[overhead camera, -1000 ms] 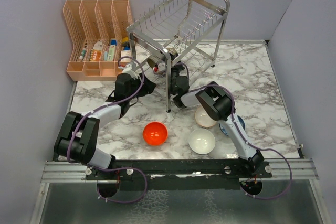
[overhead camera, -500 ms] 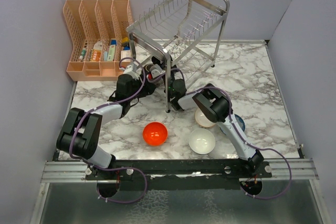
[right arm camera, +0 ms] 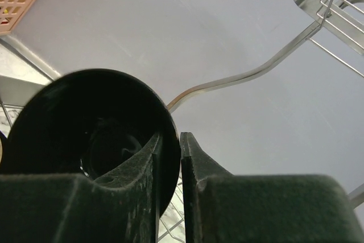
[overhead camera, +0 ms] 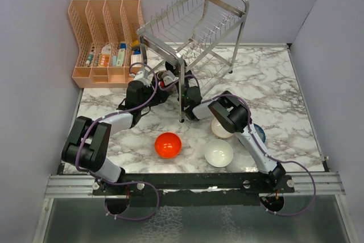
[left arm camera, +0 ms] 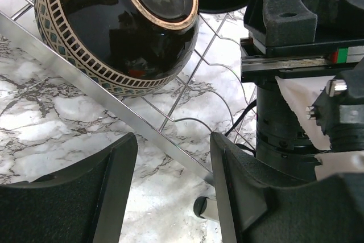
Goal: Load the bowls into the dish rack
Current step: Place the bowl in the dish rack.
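The dark brown bowl point(overhead camera: 166, 76) lies tipped on the lower tier of the steel dish rack point(overhead camera: 193, 21), its foot and patterned rim point(left arm camera: 114, 38) showing in the left wrist view. My right gripper point(right arm camera: 170, 136) straddles the rim of a second, black bowl, one finger inside and one outside, and a thin slit of light shows at the outer finger. Just in front of the dark brown bowl, my left gripper point(left arm camera: 173, 140) stands open over the marble and a rack bar point(left arm camera: 85, 83), holding nothing. On the table sit the red-orange bowl point(overhead camera: 168, 144), white bowl point(overhead camera: 219, 153), beige-pink bowl point(overhead camera: 219, 129) and blue-patterned bowl point(overhead camera: 257, 134).
A peach slotted organiser point(overhead camera: 105, 38) with small bottles stands at the back left, beside the rack. The rack's tubular leg point(overhead camera: 182, 103) stands between the two wrists. Both arms reach under the rack's upper tier. Grey walls close in left, right and behind.
The black bowl has moved a little sideways. The right jaws have parted slightly around its rim. The left gripper has stayed beside the dark brown bowl, still open.
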You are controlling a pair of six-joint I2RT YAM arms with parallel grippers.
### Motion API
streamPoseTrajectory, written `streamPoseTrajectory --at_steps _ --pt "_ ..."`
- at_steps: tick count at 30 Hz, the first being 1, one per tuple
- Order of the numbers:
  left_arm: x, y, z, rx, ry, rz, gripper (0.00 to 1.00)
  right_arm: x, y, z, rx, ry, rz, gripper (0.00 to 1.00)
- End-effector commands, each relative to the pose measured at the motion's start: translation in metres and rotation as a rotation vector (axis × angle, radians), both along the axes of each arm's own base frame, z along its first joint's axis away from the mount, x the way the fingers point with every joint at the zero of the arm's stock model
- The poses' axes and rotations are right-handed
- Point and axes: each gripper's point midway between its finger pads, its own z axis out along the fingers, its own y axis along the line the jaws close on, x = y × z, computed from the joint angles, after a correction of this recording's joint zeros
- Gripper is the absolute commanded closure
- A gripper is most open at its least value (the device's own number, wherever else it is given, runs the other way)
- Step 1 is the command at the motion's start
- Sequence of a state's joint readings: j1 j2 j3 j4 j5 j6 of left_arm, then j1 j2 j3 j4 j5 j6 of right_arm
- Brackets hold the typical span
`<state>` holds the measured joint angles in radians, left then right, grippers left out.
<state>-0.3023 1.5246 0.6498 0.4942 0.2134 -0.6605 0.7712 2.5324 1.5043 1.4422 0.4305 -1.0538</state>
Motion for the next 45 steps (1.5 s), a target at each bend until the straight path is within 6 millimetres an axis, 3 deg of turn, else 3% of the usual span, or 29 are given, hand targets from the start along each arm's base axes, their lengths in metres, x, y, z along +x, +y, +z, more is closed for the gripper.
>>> streamPoseTrajectory --at_steps 1,10,15,17,21,32,45 --pt "0.003 -0.004 0.009 -0.013 -0.027 -0.013 0.43 -0.014 -0.002 0.022 0.069 -0.077 -0.003 0.76" --pt "0.001 0.006 0.018 0.014 -0.041 0.027 0.46 -0.014 -0.017 0.033 0.103 -0.084 -0.049 0.58" --pt "-0.003 0.012 0.020 0.027 -0.042 0.052 0.48 -0.015 -0.045 0.041 0.160 -0.088 -0.141 0.56" --pt "-0.004 0.015 0.020 0.031 -0.042 0.062 0.48 -0.015 -0.055 0.046 0.186 -0.085 -0.159 0.50" --pt "-0.005 0.017 0.020 0.027 -0.037 0.073 0.48 -0.015 -0.065 0.048 0.206 -0.049 -0.153 0.47" --pt "-0.010 0.023 0.022 0.021 -0.038 0.080 0.48 -0.011 -0.061 0.016 0.185 0.179 -0.094 0.45" --pt "-0.015 0.023 0.030 0.000 -0.040 0.076 0.44 -0.035 -0.065 0.012 0.158 0.366 -0.010 0.45"
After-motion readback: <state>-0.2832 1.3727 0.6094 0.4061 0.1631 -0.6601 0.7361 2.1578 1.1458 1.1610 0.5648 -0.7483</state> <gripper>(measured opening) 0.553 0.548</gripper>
